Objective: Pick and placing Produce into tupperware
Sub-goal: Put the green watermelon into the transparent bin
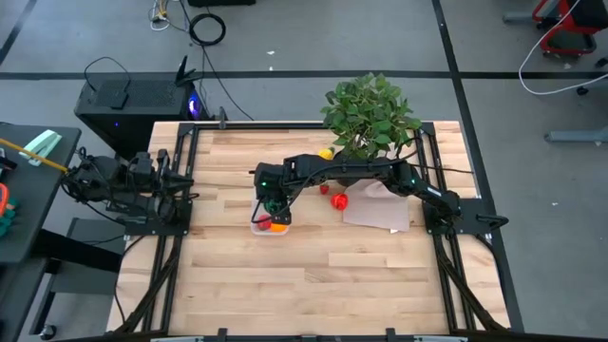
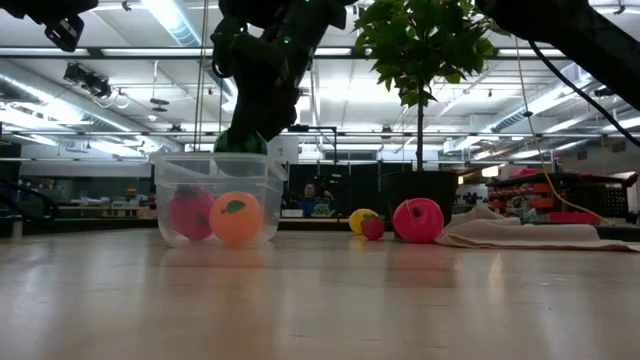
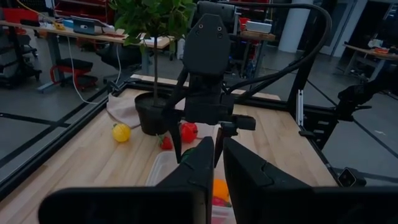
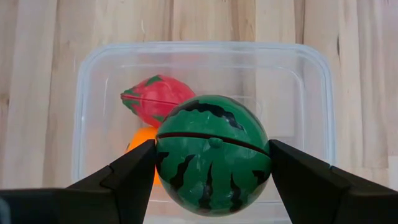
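While the clear tupperware (image 4: 311, 81) sits on the wooden table (image 1: 313, 275) a little left of the middle, the right gripper (image 4: 211, 163) hangs right over it with a small green striped watermelon (image 4: 212, 155) pinched between its two fingers (image 4: 127, 174). In the right wrist view, the melon is over the middle of the box, above the things already inside. One is a pink fruit (image 4: 152, 99) with green tips. The other is an orange fruit (image 2: 236, 218), mostly hidden under the melon from above. In the low view both rest on the bottom of the box, side by side, and the melon shows as a bit of green at the rim, under the dark gripper.

Out on the table to the right of the box lie a big red fruit (image 2: 418, 220), a small red fruit (image 2: 373, 228) and a yellow fruit (image 2: 360, 219). Past them is a beige cloth (image 2: 530, 233), lying crumpled. A potted plant (image 1: 370, 114) with lots of green leaves stands at the back of the table, near the yellow fruit.

The left gripper (image 3: 216, 165) waits over the table's left edge, up in the air, pointing toward the box. Its fingers are squeezed together with nothing between them.
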You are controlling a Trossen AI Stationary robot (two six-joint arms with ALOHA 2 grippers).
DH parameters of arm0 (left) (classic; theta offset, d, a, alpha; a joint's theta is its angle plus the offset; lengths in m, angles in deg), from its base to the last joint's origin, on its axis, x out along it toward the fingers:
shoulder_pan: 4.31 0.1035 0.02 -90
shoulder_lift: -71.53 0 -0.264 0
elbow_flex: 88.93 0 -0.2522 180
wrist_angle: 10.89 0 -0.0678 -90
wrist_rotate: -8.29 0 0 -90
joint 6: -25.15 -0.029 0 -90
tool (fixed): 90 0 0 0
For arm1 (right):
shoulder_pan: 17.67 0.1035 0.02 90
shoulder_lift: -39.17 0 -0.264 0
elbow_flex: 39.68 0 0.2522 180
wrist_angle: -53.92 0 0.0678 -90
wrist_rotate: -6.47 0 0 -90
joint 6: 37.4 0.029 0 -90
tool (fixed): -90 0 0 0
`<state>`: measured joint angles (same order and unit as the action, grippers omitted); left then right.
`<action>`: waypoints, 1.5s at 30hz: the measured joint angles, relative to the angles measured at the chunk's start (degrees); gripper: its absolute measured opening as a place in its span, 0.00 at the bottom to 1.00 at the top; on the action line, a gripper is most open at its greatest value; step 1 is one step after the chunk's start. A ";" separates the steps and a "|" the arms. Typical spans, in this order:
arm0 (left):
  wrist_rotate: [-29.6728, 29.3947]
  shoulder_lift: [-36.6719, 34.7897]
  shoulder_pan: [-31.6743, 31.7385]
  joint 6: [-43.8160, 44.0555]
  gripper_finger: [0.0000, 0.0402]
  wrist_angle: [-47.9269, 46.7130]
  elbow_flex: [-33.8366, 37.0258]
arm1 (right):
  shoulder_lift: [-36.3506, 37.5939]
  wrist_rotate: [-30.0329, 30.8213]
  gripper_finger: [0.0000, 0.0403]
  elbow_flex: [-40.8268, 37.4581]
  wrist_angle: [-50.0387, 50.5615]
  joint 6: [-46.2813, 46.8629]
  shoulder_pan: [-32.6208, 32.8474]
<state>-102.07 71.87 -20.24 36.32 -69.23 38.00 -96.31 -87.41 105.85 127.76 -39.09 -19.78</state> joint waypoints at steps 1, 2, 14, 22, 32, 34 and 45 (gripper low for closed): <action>0.00 0.00 0.00 -0.06 0.11 0.00 0.00 | 0.00 0.00 0.72 0.00 0.00 0.00 0.00; 0.00 0.00 0.00 -0.08 0.11 0.00 0.00 | 0.00 0.00 0.72 0.00 -0.02 0.00 0.00; 0.02 0.00 -0.02 -0.49 0.10 0.02 0.00 | 0.04 0.00 0.72 0.00 -0.02 0.07 0.00; 2.22 0.00 -0.02 -1.24 0.11 0.35 0.00 | 0.04 -0.01 0.72 0.00 -0.04 0.48 0.00; -0.03 0.02 -0.02 -1.03 0.09 0.23 0.00 | 0.04 -0.01 0.72 0.00 -0.04 0.52 0.00; -2.15 0.02 0.00 -0.50 0.08 -0.08 0.00 | 0.04 0.00 0.72 0.00 -0.04 0.52 0.00; -1.62 0.02 -0.02 -0.27 0.03 -0.07 0.00 | 0.04 -0.02 0.72 0.00 -0.04 1.38 0.00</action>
<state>-103.69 71.89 -20.26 36.05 -69.30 38.00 -96.27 -87.43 105.85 127.71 -37.72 -19.78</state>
